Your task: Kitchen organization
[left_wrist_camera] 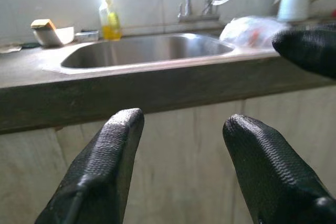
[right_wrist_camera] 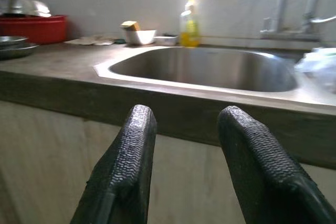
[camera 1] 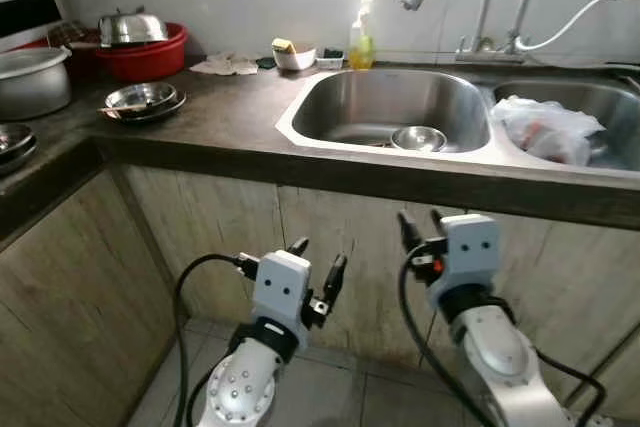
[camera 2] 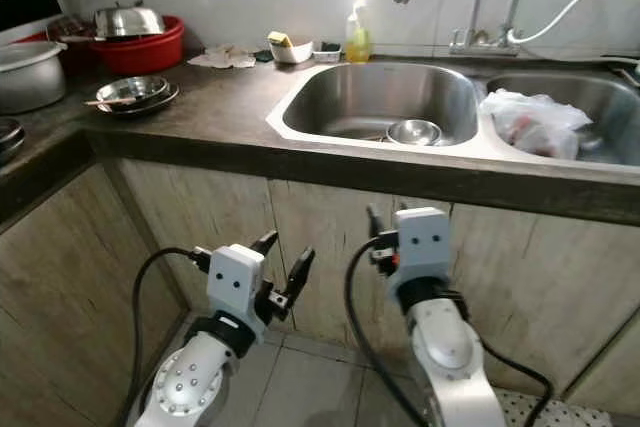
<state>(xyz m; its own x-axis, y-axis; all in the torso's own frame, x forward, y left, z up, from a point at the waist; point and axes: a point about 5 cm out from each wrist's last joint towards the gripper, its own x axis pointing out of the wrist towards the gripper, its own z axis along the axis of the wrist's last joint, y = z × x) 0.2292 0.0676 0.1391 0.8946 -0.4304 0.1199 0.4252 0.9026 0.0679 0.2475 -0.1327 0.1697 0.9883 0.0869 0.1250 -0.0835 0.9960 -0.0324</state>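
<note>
The sink (camera 1: 390,107) is brushed stainless steel with a dull sheen, and the small bowl (camera 1: 418,138) in it is shinier metal. The countertop (camera 1: 230,112) looks dark, matt and stone-like. The cabinet fronts (camera 1: 210,227) show pale, worn wood grain. A crinkled translucent plastic bag (camera 1: 545,129) is glossy. The red basin (camera 1: 145,55) is smooth plastic.

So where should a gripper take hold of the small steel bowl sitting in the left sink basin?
Probably by its rim, from straight above. The small steel bowl sits upright and open-side up on the floor of the left sink basin, whose walls block a sideways approach. One finger inside and one outside the thin edge should hold.
</note>
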